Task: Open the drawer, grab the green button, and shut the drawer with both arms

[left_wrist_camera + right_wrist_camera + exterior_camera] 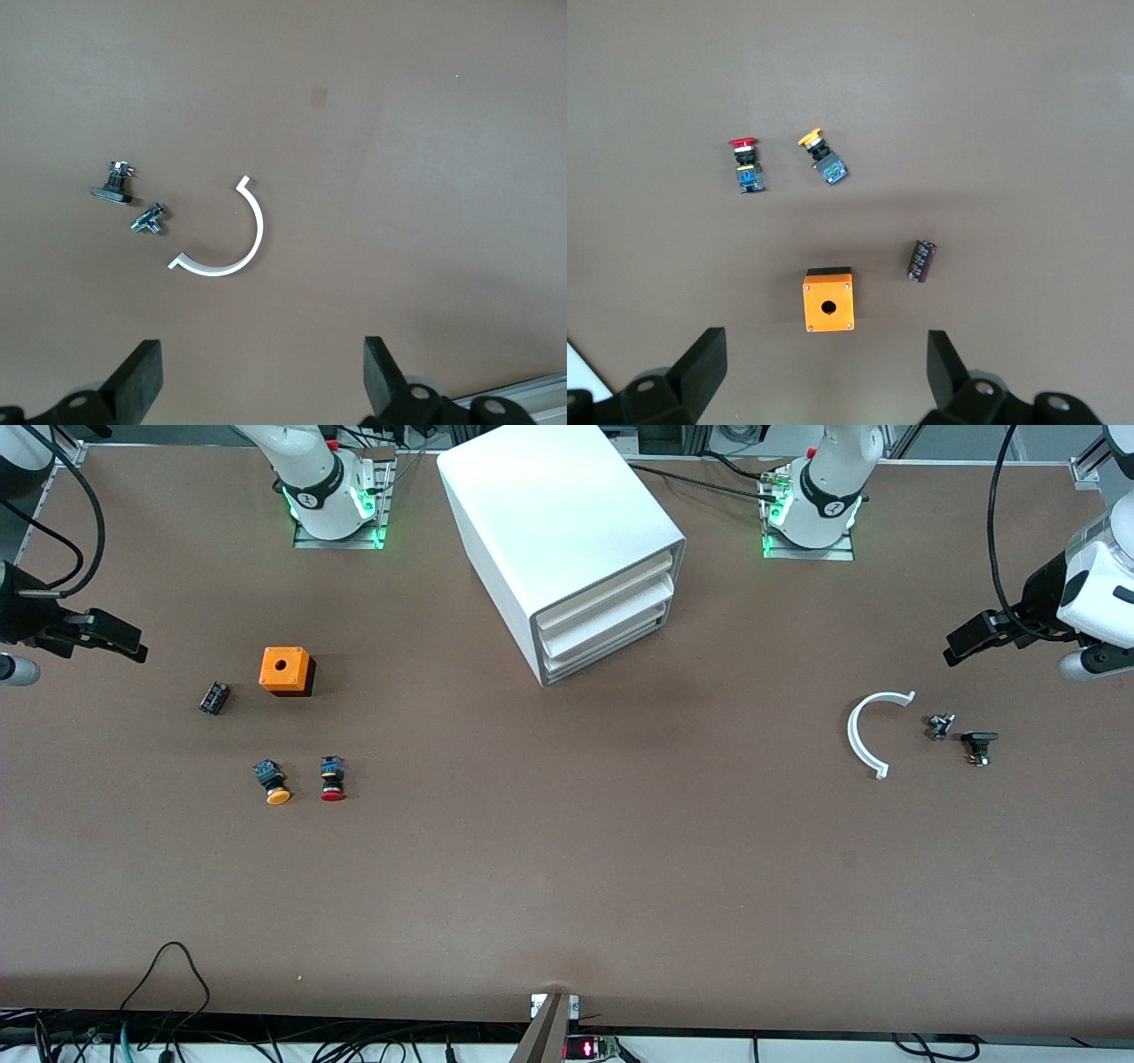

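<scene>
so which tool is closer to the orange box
Right. The right tool hangs open at its own end of the table, not far from the orange box. The left tool is open at the left arm's end, past the cabinet.

Two arms, each with one hand: left hand (974, 640), right hand (111, 638). One cabinet (558, 540) with three drawers; lowest drawer (611, 648) shut. Two push buttons on the desk (567, 850): one orange-capped (273, 781), one red-capped (332, 779). One orange box (286, 670) with a single hole on top. One small dark cylinder (213, 697). One white curved strip (873, 731). Two small metal fittings: one silvery (940, 725), one black-topped (979, 745).
</scene>
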Controlling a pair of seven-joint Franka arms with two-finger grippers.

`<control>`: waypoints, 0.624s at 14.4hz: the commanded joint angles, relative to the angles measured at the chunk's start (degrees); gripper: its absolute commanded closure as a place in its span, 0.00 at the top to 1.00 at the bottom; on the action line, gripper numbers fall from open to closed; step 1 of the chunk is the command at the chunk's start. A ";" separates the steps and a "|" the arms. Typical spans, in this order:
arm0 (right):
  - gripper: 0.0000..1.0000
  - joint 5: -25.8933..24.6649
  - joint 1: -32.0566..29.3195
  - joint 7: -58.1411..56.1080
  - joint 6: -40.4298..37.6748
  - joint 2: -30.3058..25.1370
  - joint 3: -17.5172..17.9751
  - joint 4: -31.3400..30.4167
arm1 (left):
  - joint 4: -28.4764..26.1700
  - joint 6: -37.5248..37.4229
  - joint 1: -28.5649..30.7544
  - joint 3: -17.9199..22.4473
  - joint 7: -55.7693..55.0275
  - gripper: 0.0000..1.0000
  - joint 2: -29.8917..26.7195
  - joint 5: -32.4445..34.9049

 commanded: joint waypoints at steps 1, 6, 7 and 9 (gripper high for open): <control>1.00 0.17 -0.01 0.56 0.58 -0.91 -0.01 -0.57 | 0.41 -1.21 0.06 -0.76 1.50 1.00 -0.65 -1.00; 1.00 0.26 -0.01 -0.14 0.32 -0.82 -0.10 -0.57 | 1.45 -1.82 0.23 -1.21 1.60 1.00 -0.13 -1.08; 1.00 0.26 -0.01 -0.14 0.15 -0.82 -0.10 -0.57 | 1.63 -1.73 0.23 -1.21 1.69 1.00 0.04 -1.08; 1.00 0.26 -0.01 -0.14 -0.12 -0.82 -0.10 -0.57 | 2.42 -2.08 0.06 -1.21 1.69 1.00 0.74 -1.08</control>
